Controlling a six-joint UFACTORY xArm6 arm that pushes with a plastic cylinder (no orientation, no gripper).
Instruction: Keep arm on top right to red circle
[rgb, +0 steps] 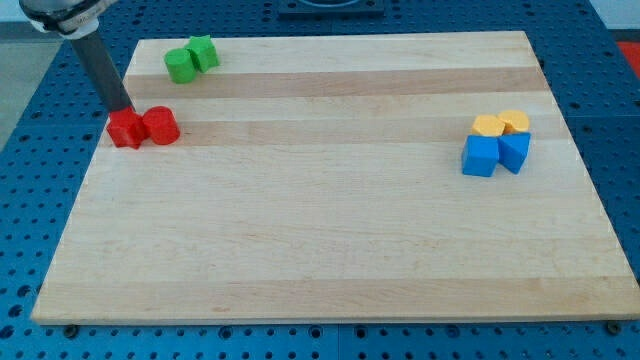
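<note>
The red circle (161, 125) is a short red cylinder lying near the left edge of the wooden board (330, 250). A second red block (126, 129), of irregular shape, touches its left side. My dark rod comes down from the view's top left, and my tip (123, 109) sits at the top edge of the irregular red block, just up and left of the red circle.
Two green blocks (191, 58) lie together near the board's top left. Two yellow blocks (501, 124) and two blue blocks (495, 153) are clustered at the view's right. A blue perforated table surrounds the board.
</note>
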